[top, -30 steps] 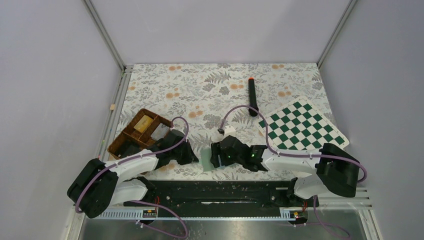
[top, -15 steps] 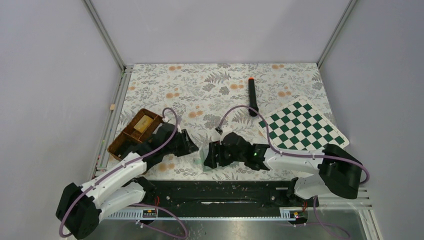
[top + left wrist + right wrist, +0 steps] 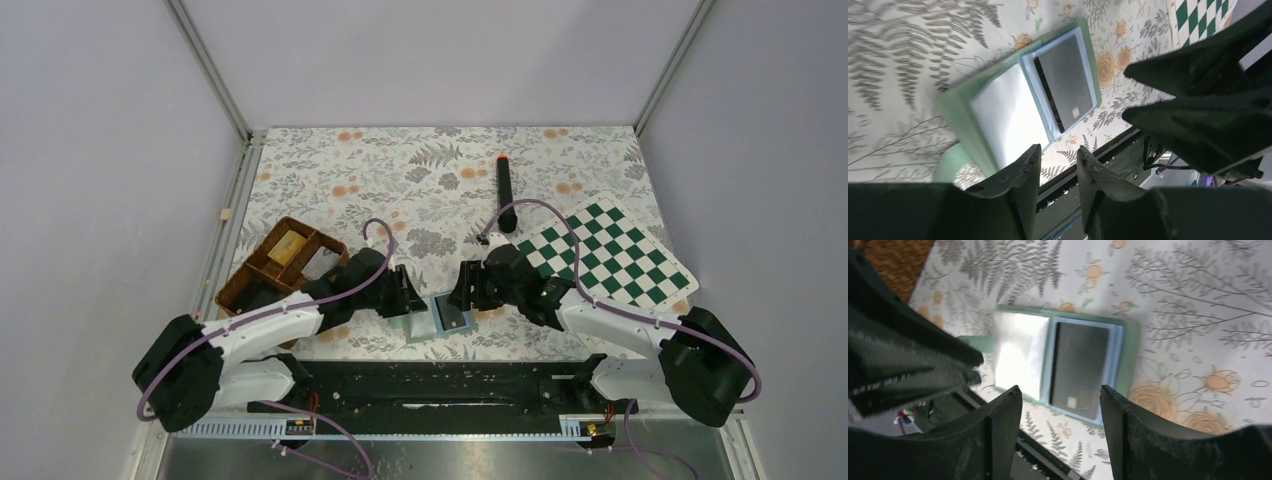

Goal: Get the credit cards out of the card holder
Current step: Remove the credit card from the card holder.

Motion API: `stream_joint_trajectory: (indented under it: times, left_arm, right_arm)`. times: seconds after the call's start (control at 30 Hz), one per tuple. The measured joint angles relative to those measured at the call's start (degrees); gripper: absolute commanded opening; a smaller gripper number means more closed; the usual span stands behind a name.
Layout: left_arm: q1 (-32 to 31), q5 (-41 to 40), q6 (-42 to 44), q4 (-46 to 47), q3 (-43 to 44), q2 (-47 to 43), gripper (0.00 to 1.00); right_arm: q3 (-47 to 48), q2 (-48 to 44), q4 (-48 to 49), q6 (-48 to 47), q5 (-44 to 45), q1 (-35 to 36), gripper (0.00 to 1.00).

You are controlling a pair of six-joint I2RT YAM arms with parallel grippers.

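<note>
The card holder (image 3: 422,327) lies open and flat on the floral cloth close to the near edge, between my two grippers. A dark grey credit card (image 3: 454,318) sits in its right blue-edged panel (image 3: 1065,80) (image 3: 1080,367); the left panel (image 3: 1005,112) shines pale. My left gripper (image 3: 412,298) (image 3: 1058,152) hovers open at the holder's left side with nothing between its fingers. Just right of the holder my right gripper (image 3: 463,292) (image 3: 1060,390) also stands open and empty, above the card's far right edge.
A brown wicker tray (image 3: 250,285) at the left holds a tan block (image 3: 288,245) and a pale grey flat piece (image 3: 320,262). A black marker with a red tip (image 3: 505,190) lies at the back. The chessboard (image 3: 605,250) is on the right. The black base rail (image 3: 440,380) runs along the near edge.
My left gripper has swung right from the tray to the card holder and opened. The right gripper has drawn back to the right, uncovering the opened holder.
</note>
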Motion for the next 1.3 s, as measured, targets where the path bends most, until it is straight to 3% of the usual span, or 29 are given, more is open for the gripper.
stream_joint_trajectory:
  times: [0.1,0.2,0.3,0.57,1.3]
  left_arm:
    - [-3.04,-0.59,-2.36,5.46,-0.22,5.14,0.33]
    - [-4.85,-1.84,-4.74,11.47,-1.14,9.49,0.34]
    - [-6.10,-4.57,-5.68,12.59,-1.20,11.23,0.34]
    - [-7.13,-10.45,-7.10,17.25,-3.52,11.78,0.33]
    - [-9.62,-11.72,-8.09,25.16,-4.68,18.01,0.27]
  right_arm:
    - [-0.31,1.81,-0.15,-1.05,-1.55,-3.08,0.61]
    - [-0.31,4.17,-0.22,-2.29,-3.08,-5.81,0.53]
    - [-0.26,5.86,-0.22,-3.34,-5.40,-7.48,0.46]
    - [0.31,9.46,-0.11,-4.28,-8.81,-7.96,0.40]
    - [-4.46,11.80,7.06,-0.42,-9.44,-8.41,0.18]
